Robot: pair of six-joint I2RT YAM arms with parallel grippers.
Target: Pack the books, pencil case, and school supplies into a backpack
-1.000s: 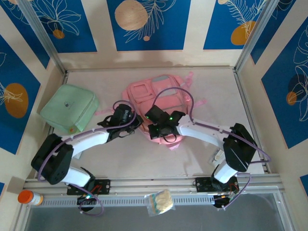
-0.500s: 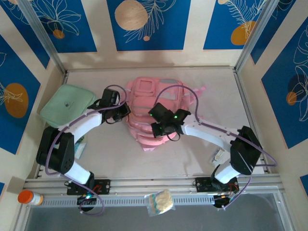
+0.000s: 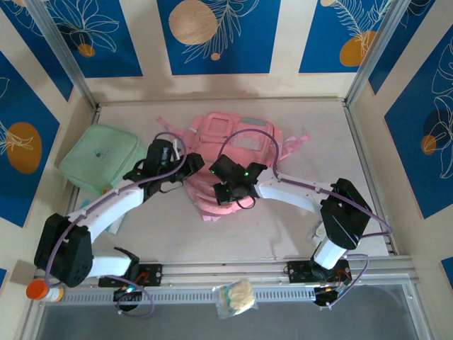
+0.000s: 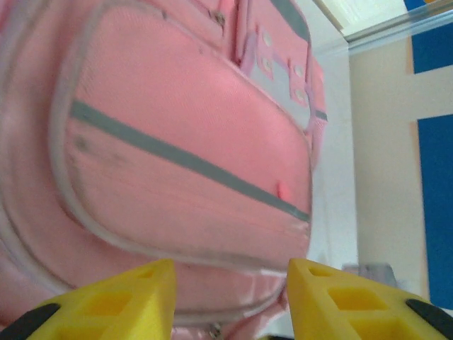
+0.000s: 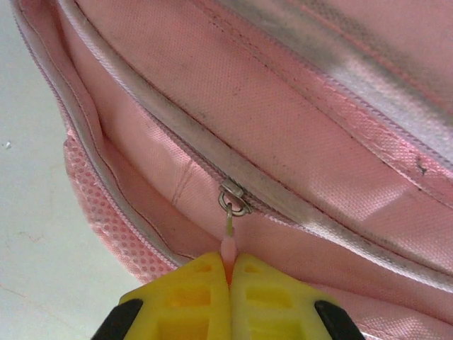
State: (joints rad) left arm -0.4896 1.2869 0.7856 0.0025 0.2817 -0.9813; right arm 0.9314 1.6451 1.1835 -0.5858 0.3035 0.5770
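Tabletop (image 3: pixel 329 134) spreads between backpack (image 3: pixel 226 138) edge and right rail (image 3: pixel 361 156).

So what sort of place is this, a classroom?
More likely a robot test booth: two arms bolted to a metal rail, a table walled in by blue panels, and a backpack to practise on.

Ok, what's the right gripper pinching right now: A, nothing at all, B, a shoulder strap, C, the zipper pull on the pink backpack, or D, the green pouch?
C: the right gripper is shut on the small pink zipper pull hanging from a zip on the backpack.
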